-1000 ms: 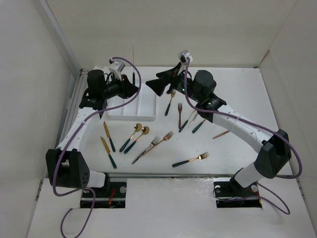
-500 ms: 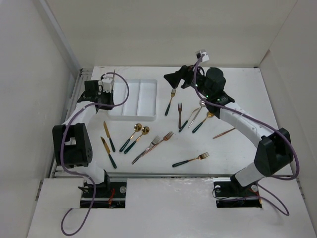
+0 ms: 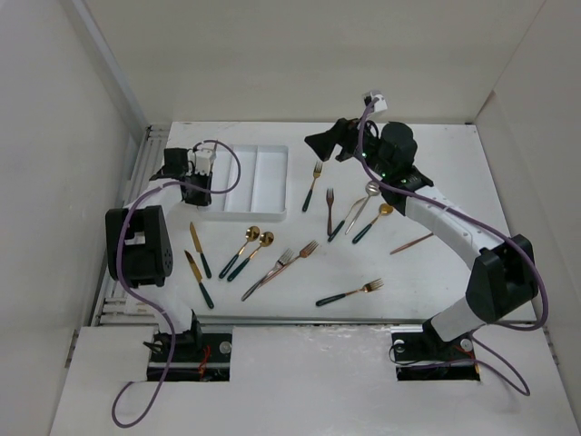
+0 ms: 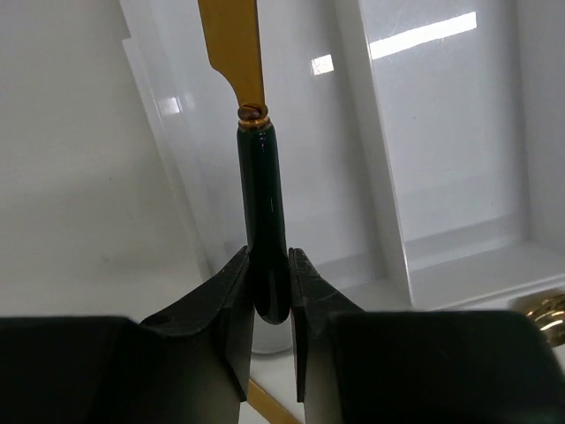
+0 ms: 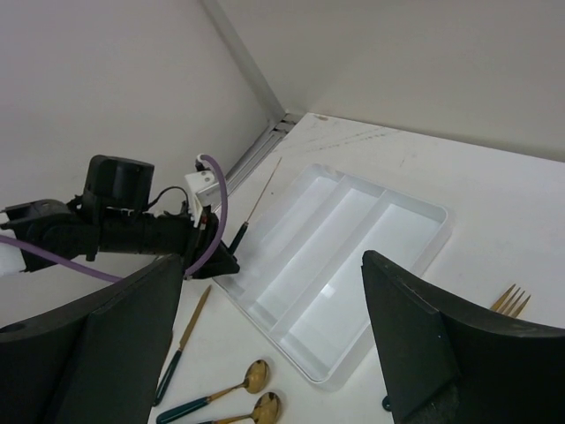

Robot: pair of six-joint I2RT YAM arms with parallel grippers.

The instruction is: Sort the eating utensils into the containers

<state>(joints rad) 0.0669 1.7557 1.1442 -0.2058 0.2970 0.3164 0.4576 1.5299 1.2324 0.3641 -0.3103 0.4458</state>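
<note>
My left gripper [image 4: 269, 265] is shut on the dark green handle of a gold-bladed knife [image 4: 260, 177]. It holds the knife raised over the left compartment of the white tray [image 4: 380, 177], near its near end. The top view shows this gripper [image 3: 196, 194] at the tray's [image 3: 259, 177] left near corner. In the right wrist view the knife [image 5: 238, 234] tilts upward. My right gripper [image 3: 315, 143] is open and empty, raised beside the tray's far right corner. All three compartments [image 5: 353, 256] look empty. Other utensils lie on the table.
Two knives [image 3: 200, 250] and two gold spoons [image 3: 243, 250] lie in front of the tray. Forks [image 3: 289, 262] lie mid-table, with another [image 3: 349, 292] nearer. More forks [image 3: 313, 186], a silver spoon [image 3: 359, 204] and a copper knife [image 3: 406, 244] lie right. Walls enclose the table.
My left arm folded back and brought the held knife from the tray's far end to its left near corner. My right gripper drew back from over the tray toward the far right.
</note>
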